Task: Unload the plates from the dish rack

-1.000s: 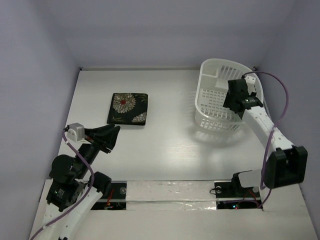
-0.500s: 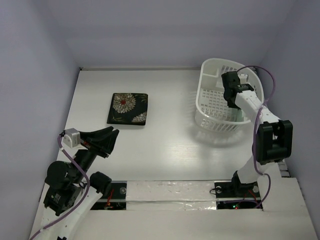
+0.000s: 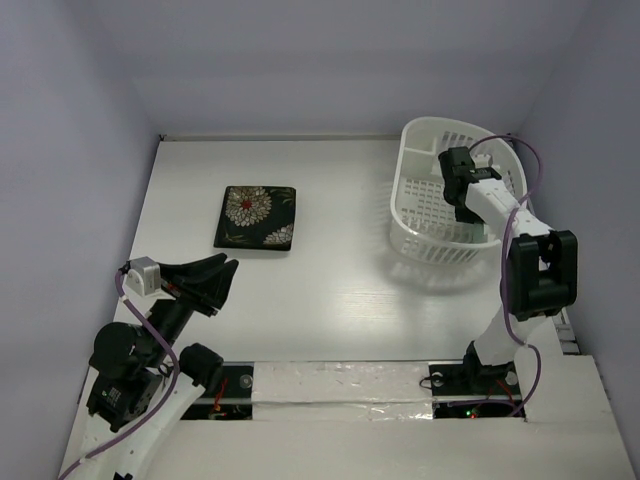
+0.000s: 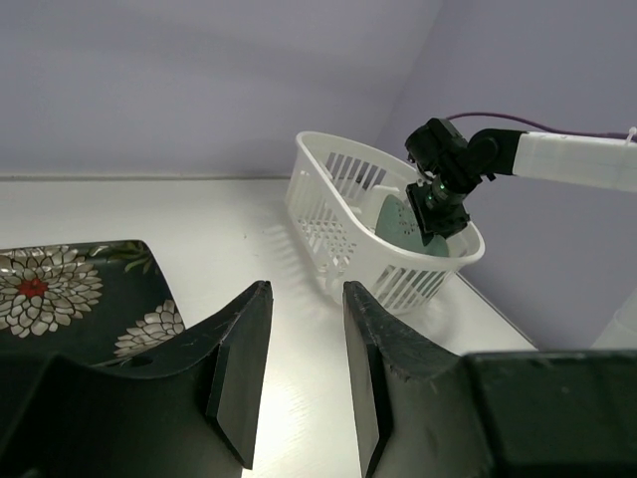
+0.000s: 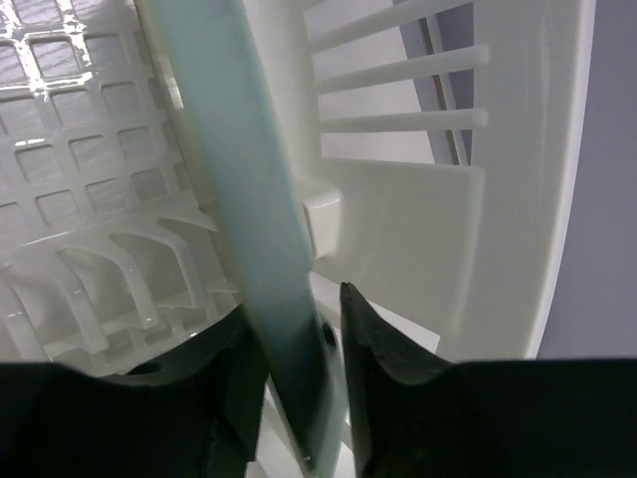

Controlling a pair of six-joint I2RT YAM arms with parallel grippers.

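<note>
Right gripper (image 5: 292, 319) reaches down into the rack (image 5: 518, 149), its two fingers straddling the edge of a mint plate (image 5: 229, 149) that stands on edge inside. One finger lies against one face of the plate and the other sits just beside the opposite face. Whether the pair is clamped tight on it cannot be told. The plate stands near a slatted wall of the rack, tilted a little, with the grid floor showing beyond it. Seen from the left wrist, the pale green face of the plate shows above the rim, directly under the dark gripper.

The rack, a white slatted oval, sits on the table (image 3: 330, 290) at the far right, close to the side wall. The right arm rises from its base at the near edge and bends over the rim from the right.

Left gripper (image 4: 306, 294) hovers over the near-left part of the table, its fingers parted by a narrow gap with nothing between them, pointing toward the far side. Near it and farther in, a black plate (image 3: 257, 217) with white and red flowers lies flat on the table. It is well apart from the rack, and neither arm touches it.
</note>
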